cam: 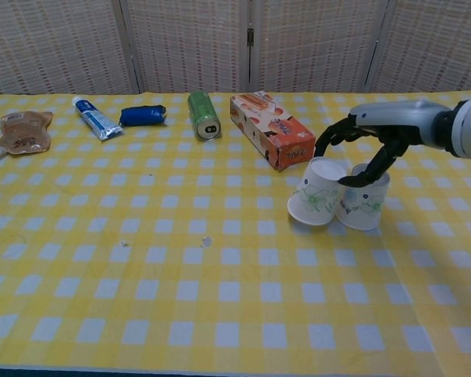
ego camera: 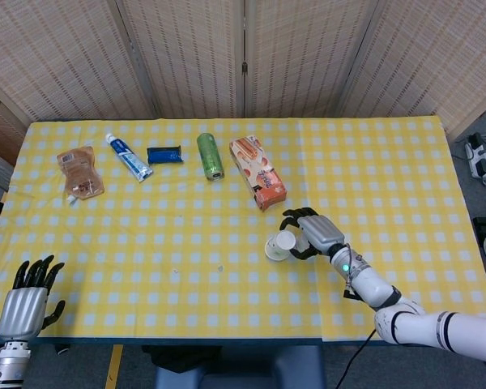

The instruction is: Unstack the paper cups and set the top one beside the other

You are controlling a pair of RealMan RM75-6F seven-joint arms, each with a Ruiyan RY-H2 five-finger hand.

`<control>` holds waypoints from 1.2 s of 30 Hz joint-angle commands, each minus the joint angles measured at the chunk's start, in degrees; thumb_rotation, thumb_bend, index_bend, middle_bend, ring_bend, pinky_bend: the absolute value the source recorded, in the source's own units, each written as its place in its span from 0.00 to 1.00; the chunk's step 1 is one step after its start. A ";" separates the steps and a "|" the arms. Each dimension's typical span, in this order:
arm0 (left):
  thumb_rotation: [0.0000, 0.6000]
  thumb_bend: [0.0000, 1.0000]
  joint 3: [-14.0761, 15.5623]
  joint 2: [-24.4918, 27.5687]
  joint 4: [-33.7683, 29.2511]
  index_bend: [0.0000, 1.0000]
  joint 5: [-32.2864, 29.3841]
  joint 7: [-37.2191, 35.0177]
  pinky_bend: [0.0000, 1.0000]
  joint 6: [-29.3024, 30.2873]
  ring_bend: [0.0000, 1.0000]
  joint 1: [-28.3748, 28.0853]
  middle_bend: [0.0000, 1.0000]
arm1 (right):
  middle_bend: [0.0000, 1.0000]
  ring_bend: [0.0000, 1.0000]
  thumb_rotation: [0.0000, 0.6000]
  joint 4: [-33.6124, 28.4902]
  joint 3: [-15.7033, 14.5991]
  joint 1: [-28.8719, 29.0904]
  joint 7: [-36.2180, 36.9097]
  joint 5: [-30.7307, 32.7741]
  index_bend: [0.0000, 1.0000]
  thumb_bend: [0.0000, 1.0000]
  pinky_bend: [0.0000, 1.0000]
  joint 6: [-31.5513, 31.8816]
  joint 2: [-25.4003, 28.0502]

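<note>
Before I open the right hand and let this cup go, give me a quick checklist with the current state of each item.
1. Cups unstacked: ok. The lifted cup is separate from the other cup.
2. Placement beside the other: ok. The two stand side by side, lifted cup to the left in the chest view.
3. Lifted cup flat on the table: not ok. It leans right, upside down.
4. Grip: ok. The right hand curls over the lifted cup's top.
5. Gap between the cups: cannot tell. They may touch.
6. Room to withdraw: ok. The orange box sits behind the hand, apart.
</note>
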 commanded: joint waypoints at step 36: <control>1.00 0.38 -0.57 -0.33 0.33 0.19 1.48 -0.98 0.00 2.14 0.10 -0.01 0.10 | 0.08 0.08 1.00 -3.17 -6.19 -23.02 8.88 -23.59 0.13 0.39 0.05 34.87 7.97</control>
